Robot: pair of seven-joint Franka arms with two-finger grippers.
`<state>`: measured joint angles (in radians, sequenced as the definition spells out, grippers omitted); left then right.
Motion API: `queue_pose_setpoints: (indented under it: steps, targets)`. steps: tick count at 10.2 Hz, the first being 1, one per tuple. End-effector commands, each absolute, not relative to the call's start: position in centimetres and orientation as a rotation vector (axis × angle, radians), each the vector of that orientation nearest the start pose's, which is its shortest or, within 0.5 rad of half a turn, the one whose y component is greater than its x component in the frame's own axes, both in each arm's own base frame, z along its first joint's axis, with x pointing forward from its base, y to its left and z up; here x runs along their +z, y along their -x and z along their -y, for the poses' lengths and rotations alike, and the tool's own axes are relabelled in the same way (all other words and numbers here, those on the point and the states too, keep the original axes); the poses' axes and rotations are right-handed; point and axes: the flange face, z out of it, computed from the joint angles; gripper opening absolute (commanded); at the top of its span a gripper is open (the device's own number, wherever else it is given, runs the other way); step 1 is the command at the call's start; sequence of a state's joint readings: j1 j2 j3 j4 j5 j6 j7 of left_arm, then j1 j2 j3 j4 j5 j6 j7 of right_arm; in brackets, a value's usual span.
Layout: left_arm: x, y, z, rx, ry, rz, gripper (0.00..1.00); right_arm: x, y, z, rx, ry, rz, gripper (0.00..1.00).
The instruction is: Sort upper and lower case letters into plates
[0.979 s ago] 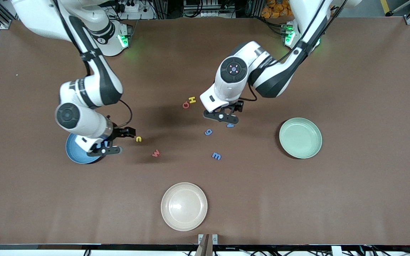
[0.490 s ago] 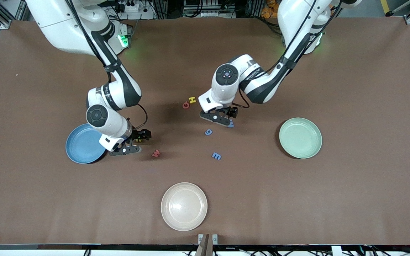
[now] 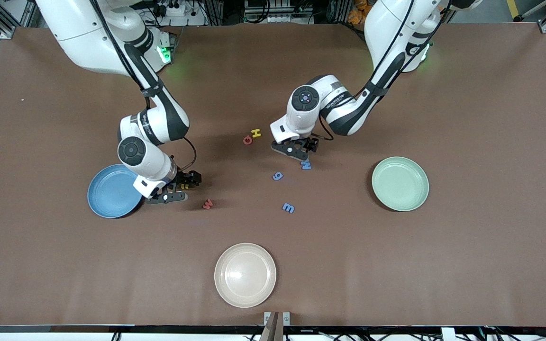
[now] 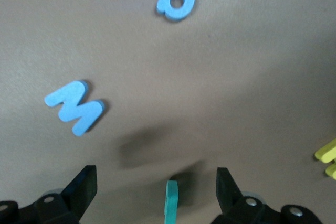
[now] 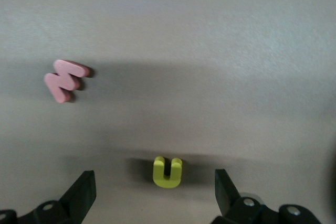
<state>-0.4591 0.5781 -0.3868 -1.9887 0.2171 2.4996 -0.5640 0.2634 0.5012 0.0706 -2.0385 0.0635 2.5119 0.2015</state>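
My right gripper (image 3: 180, 188) is open, low over the table beside the light blue plate (image 3: 109, 192). A small yellow letter (image 5: 167, 171) lies between its jaws. A red letter (image 3: 207, 204) lies close by and shows in the right wrist view (image 5: 64, 80). My left gripper (image 3: 300, 150) is open, low over the table's middle, with a teal letter (image 4: 171, 201) standing on edge between its jaws. A blue zigzag letter (image 3: 305, 165) and a blue g (image 3: 277, 176) lie near it. The mint green plate (image 3: 400, 183) is toward the left arm's end.
A blue m (image 3: 288, 208) lies nearer the front camera. A red ring-shaped letter and a yellow H (image 3: 256, 133) lie beside the left gripper. A cream plate (image 3: 245, 275) sits near the front edge.
My right gripper moved off the blue plate and came down round the yellow letter. My left gripper lowered and shifted slightly toward the bases, uncovering the blue zigzag letter.
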Motion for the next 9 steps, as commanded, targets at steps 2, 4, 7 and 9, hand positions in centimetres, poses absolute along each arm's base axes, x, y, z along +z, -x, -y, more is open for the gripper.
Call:
queue_pose_setpoints:
  steps: [2, 4, 7, 9]
  targets:
    - [19.3, -37.8, 46.4, 0.053, 3.121, -0.606, 1.0, 18.4, -55.7, -19.7, 0.08, 3.083, -0.01, 1.0]
    - [19.0, -36.8, 46.5, 0.061, 3.105, -0.612, 0.8, 17.7, -55.7, -19.2, 0.094, 3.089, -0.024, 1.0]
    - [18.3, -36.3, 45.8, 0.07, 3.08, -0.632, 0.62, 16.8, -55.6, -18.9, 0.108, 3.096, -0.031, 1.0]
    - [17.8, -36.1, 45.3, 0.068, 3.059, -0.651, 0.57, 16.8, -55.6, -19.0, 0.102, 3.094, -0.047, 1.0]
